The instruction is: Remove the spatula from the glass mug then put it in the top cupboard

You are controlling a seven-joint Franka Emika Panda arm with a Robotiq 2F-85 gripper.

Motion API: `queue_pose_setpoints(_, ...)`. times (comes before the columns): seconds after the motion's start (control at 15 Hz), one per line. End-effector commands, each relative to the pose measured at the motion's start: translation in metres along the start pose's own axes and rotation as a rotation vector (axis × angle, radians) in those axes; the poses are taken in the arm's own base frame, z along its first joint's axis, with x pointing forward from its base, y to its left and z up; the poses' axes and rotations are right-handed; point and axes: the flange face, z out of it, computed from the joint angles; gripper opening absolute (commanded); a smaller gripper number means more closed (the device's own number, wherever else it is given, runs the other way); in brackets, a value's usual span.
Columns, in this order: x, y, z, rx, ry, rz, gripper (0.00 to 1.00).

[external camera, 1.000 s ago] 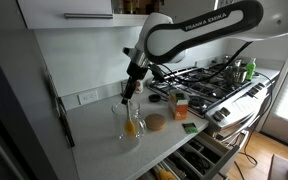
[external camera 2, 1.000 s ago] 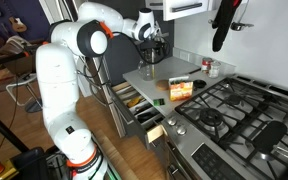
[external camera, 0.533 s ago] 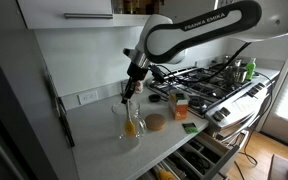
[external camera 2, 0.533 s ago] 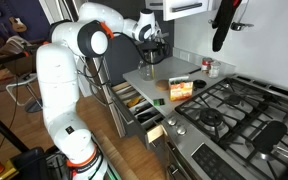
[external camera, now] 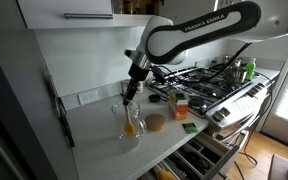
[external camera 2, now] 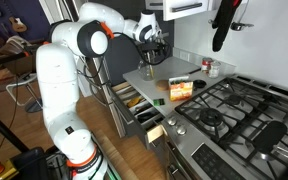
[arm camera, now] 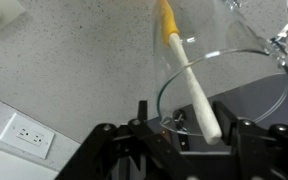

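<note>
The glass mug (external camera: 131,122) stands on the grey counter, and its clear rim shows in the wrist view (arm camera: 224,90). The spatula (external camera: 132,126) leans inside it, yellow-orange blade down. In the wrist view its pale wooden handle (arm camera: 192,85) rises towards the camera. My gripper (external camera: 131,98) hangs just above the mug. Its fingers (arm camera: 187,125) are open on either side of the handle's tip, not closed on it. In an exterior view the mug shows plainly below my gripper (external camera 2: 150,60). The top cupboard (external camera: 69,12) is white, with a bar handle and a brownish inside further right.
A round brown disc (external camera: 156,122) and an orange box (external camera: 181,108) lie right of the mug. The gas stove (external camera: 209,80) is beyond them. Pull-out drawers (external camera: 199,160) stand open below the counter. A wall outlet (arm camera: 29,138) is behind.
My gripper has sunk slightly towards the mug and the spatula handle. Nothing else has moved.
</note>
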Motion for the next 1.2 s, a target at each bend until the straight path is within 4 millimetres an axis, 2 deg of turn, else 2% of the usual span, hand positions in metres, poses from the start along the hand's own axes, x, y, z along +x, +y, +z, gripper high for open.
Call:
queue_pose_setpoints(0.0,-0.007,-0.002,-0.003,0.016,-0.003,-0.019,0.37)
queue_pose_setpoints(0.27,-0.006,-0.001,-0.005,0.011,0.006,-0.047,0.03)
queue_pose_setpoints(0.33,-0.005,-0.001,-0.006,0.008,0.013,-0.058,0.00)
queue_pose_setpoints(0.73,-0.004,-0.001,-0.015,-0.007,0.028,-0.084,0.04)
queue_pose_setpoints(1.13,-0.002,-0.011,-0.053,-0.058,0.088,-0.071,0.04)
